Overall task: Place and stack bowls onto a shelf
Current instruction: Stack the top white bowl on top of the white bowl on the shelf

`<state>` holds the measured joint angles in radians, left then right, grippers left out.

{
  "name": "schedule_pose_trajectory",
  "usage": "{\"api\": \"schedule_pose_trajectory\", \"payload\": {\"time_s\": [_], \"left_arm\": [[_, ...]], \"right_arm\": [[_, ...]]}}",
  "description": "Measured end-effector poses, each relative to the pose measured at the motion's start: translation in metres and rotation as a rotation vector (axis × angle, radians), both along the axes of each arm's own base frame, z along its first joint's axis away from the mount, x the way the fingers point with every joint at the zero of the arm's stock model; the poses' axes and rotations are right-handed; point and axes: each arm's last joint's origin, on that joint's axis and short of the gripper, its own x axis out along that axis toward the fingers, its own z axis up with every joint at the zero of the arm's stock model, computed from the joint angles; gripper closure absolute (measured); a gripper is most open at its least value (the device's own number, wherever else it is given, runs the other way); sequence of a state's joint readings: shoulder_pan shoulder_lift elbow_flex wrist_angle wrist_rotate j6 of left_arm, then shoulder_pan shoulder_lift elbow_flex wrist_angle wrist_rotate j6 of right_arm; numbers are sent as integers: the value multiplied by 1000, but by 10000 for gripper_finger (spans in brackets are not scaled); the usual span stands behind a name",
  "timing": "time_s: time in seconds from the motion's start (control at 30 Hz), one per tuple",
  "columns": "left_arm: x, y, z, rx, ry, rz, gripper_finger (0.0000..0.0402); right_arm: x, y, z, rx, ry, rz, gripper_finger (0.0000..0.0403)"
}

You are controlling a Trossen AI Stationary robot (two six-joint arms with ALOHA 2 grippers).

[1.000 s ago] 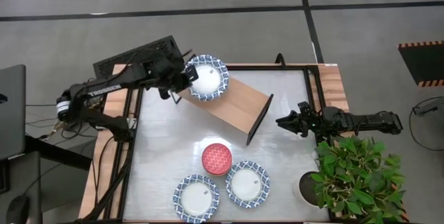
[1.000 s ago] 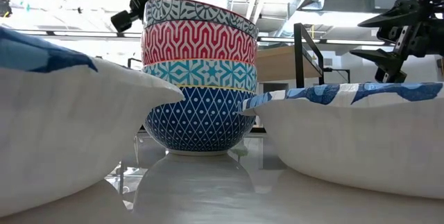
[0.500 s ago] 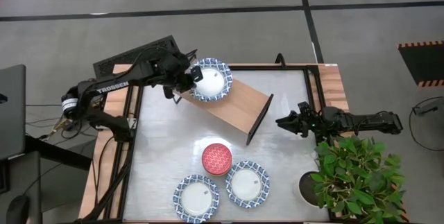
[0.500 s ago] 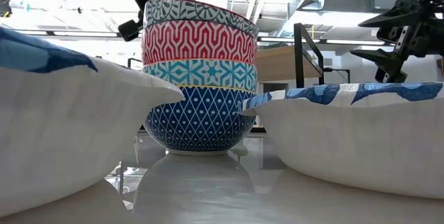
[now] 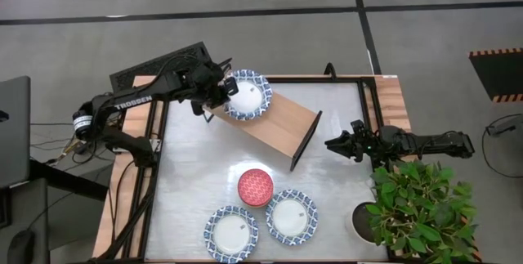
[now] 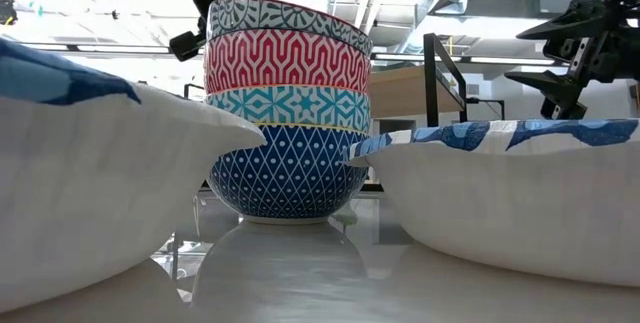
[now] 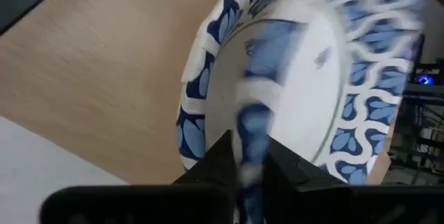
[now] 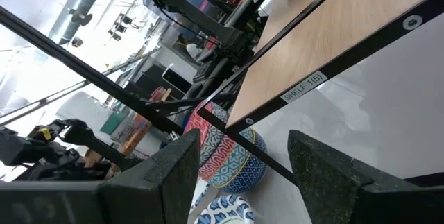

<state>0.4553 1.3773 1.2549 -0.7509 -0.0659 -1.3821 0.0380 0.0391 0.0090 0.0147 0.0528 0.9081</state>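
The shelf [image 5: 274,121], a light-wood board on black legs, stands aslant at the table's far middle. At its left end is a white bowl with a blue patterned rim [image 5: 248,95], and my left gripper [image 5: 226,92] is shut on it. I cannot tell whether its base rests on the board. A red bowl [image 5: 255,187] and two more blue-rimmed white bowls [image 5: 231,233] [image 5: 292,217] sit on the table near the front edge. My right gripper [image 5: 331,143] waits open at the table's right side, touching nothing. My left gripper pinches the bowl's rim [image 7: 254,123] on the side toward the table's left edge, one finger inside the bowl and one outside. The fingers [image 7: 220,160] slant down from the far left. The bowl sits tilted over the shelf board [image 7: 111,78].
A potted plant [image 5: 413,211] stands at the table's near right corner. In the low view the red patterned bowl [image 6: 287,113] stands between the two white bowls [image 6: 90,193] [image 6: 510,193]. The shelf's right part [image 8: 333,37] is bare.
My left gripper has carried the blue-rimmed bowl a little toward the table's right edge and slightly down, farther over the shelf's left end, then kept still. The rim stays between its fingers.
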Motion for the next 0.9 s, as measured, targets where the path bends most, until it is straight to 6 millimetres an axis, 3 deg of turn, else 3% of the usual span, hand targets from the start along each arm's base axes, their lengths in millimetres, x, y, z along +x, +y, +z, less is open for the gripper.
{"api": "schedule_pose_trajectory", "payload": {"time_s": [0.53, 0.9], "left_arm": [[-4, -1, 5, 5, -14, -111, 240], [-36, -9, 23, -33, -24, -95, 209]], "right_arm": [[0, 0, 0, -25, 1, 0, 159], [0, 0, 0, -19, 1, 0, 159]]}}
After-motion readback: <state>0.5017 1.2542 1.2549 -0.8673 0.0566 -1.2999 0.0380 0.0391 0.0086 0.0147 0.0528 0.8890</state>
